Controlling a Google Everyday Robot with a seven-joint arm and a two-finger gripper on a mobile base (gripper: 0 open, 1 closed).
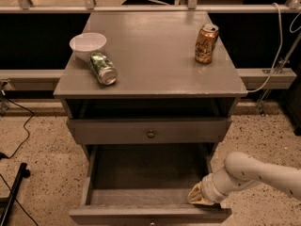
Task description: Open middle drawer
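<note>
The grey cabinet [150, 86] has a dark open slot under its top. Below it is the middle drawer [117, 132], a flat wide grey front with a small round metal knob [150, 133] at its centre. Its front sits about level with the cabinet's face. Under it, the bottom drawer [141, 214] is pulled far out, with its box empty. My gripper [197, 197], yellowish at the tip, sits on the white arm [254, 173] that comes in from the lower right. It is low at the right inner corner of the open bottom drawer, well below and right of the middle drawer's knob.
On the cabinet top stand a white bowl [88, 44], a green can lying on its side [102, 68] and an upright orange can [206, 43]. A railing and dark panels run behind. Cables [14, 140] and a black stand foot [14, 192] lie on the speckled floor at left.
</note>
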